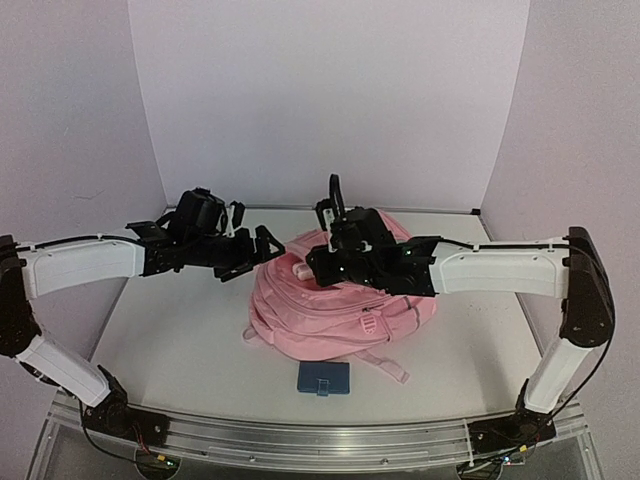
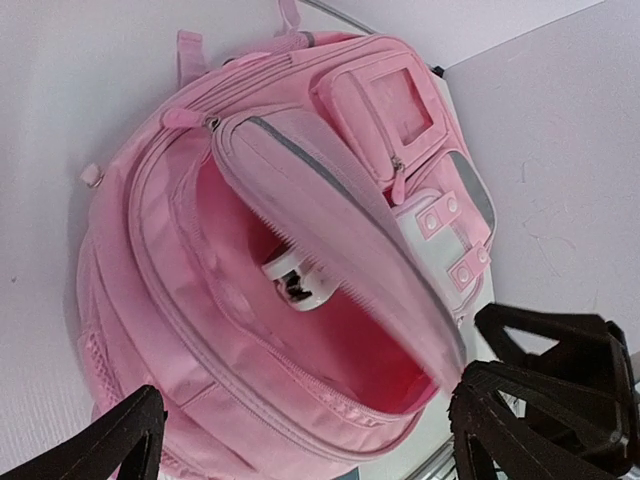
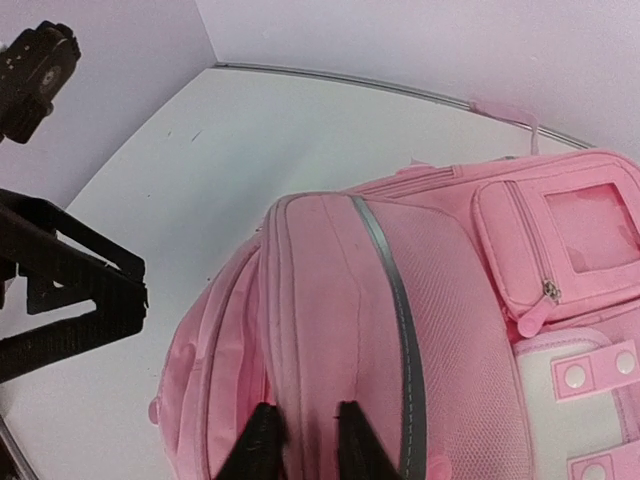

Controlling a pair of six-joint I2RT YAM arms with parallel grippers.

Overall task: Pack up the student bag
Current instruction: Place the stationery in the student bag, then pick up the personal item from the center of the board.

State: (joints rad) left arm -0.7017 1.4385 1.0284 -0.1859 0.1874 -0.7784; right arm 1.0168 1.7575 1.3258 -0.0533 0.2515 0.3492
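The student bag (image 1: 340, 315), a large soft pink fabric backpack, lies on its back in the middle of the white table top (image 1: 180, 330), a little right of centre. Its pink straps (image 1: 385, 365) trail toward the near edge. The front carries several zip pockets. One is a small pocket with a clear window (image 3: 590, 230), and beside it is a white panel with round snap studs (image 3: 580, 380). A silver-grey reflective strip (image 3: 390, 300) runs along the big front flap.

In the left wrist view the main compartment is unzipped. The flap arches over a pink-lined opening (image 2: 230, 250), and a small white object (image 2: 295, 280) with a dark patch lies inside. What that object is cannot be told.

The left gripper (image 1: 258, 250) hangs just beside the bag's left end with its jaws spread wide and nothing between them.

The right gripper (image 3: 305, 440) sits on the left end of the front flap. Its black fingers (image 3: 260, 445) stand a narrow gap apart with a ridge of pink fabric between them. Whether they pinch that fabric cannot be told.

A small dark-blue flat rectangular case (image 1: 323, 379) lies on the table just near of the bag, apart from it.
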